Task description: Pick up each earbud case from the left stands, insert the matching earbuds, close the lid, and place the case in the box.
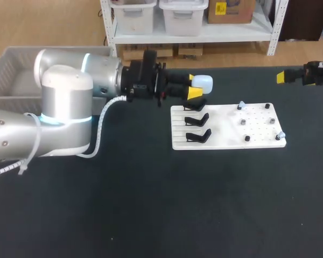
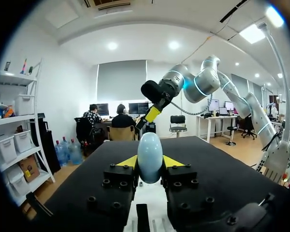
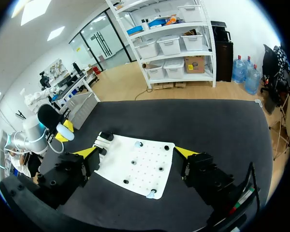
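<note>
Pale blue case (image 1: 202, 82), white board (image 1: 226, 115), black stands (image 1: 198, 136), perhaps bluish earbuds (image 1: 241, 104)

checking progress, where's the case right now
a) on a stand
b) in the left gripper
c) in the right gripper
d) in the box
b: the case is pinched between the two yellow tips of the left gripper, held up above the stands, which show no case on them.
</note>
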{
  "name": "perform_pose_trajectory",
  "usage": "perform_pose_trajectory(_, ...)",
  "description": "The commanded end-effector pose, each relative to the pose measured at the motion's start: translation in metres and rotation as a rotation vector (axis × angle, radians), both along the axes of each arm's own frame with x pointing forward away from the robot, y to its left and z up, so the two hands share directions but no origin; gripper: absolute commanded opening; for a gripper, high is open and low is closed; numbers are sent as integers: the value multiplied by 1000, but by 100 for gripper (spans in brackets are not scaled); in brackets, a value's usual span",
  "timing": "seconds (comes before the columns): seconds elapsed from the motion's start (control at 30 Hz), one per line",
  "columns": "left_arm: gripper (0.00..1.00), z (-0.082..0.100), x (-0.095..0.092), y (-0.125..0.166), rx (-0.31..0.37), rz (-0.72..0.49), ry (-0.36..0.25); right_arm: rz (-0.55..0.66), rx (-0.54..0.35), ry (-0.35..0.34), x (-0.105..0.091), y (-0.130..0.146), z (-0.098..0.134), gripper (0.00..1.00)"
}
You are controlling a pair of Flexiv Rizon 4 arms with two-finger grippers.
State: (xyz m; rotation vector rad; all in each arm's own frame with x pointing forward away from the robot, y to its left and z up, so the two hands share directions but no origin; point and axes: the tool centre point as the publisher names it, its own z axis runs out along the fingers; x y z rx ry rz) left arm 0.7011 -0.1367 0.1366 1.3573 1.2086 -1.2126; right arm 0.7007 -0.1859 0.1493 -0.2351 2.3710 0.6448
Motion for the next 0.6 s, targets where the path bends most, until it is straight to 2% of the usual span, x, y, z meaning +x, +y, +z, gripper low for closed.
perform_pose_trajectory(0.03,0,-1,3,-1,1,-6,1,-1,-2,0,0,0,0,100)
perform_pose_trajectory(0.17,0,-1,3,-1,1,-6,1,-1,-2,0,0,0,0,100)
perform_pose_trajectory(0.6,0,-1,3,-1,1,-6,1,113,-66,-68,-24,65,40,100)
